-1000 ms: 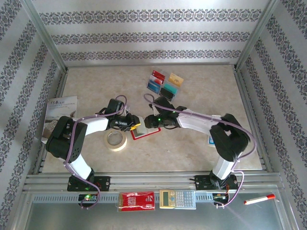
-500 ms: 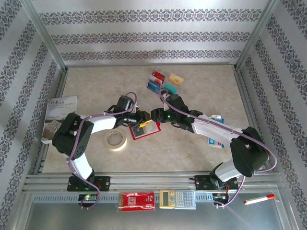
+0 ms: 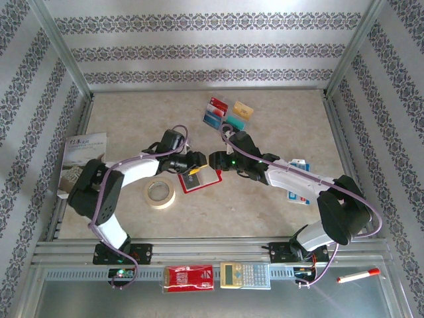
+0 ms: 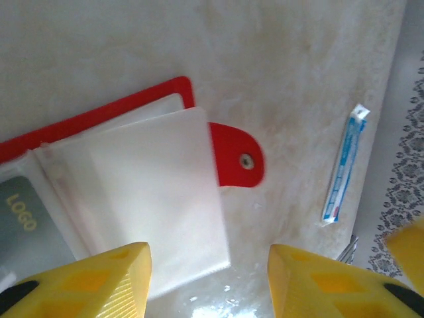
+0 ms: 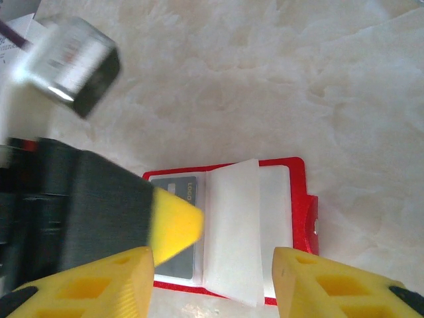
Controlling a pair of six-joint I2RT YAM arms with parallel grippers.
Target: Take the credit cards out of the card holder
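The red card holder (image 3: 200, 180) lies open on the table, its clear pockets up. A clear leaf (image 5: 232, 228) stands partly lifted in its middle. A grey card marked LOGO (image 5: 179, 232) sits in the left pocket (image 4: 23, 222). My left gripper (image 3: 193, 167) hovers open over the holder (image 4: 165, 199), with nothing between its fingers (image 4: 99, 281). My right gripper (image 3: 214, 159) is part open well above the holder (image 5: 291, 199), and one left fingertip (image 5: 175, 225) covers part of the grey card. Several credit cards lie at the back: red-with-white (image 3: 217, 104), yellow-orange (image 3: 242, 108), blue (image 3: 212, 118), teal-and-black (image 3: 232, 126).
A tape roll (image 3: 160, 193) lies left of the holder and a booklet (image 3: 81, 159) at the far left. A blue-and-white pack (image 3: 299, 180) sits under the right arm. On the front rail are a red packet (image 3: 189, 278), a calculator (image 3: 245, 275) and a marker (image 3: 358, 275).
The left gripper has slid right over the holder and its jaws have spread wider. The right arm has stretched out and its gripper has drawn back toward the far side.
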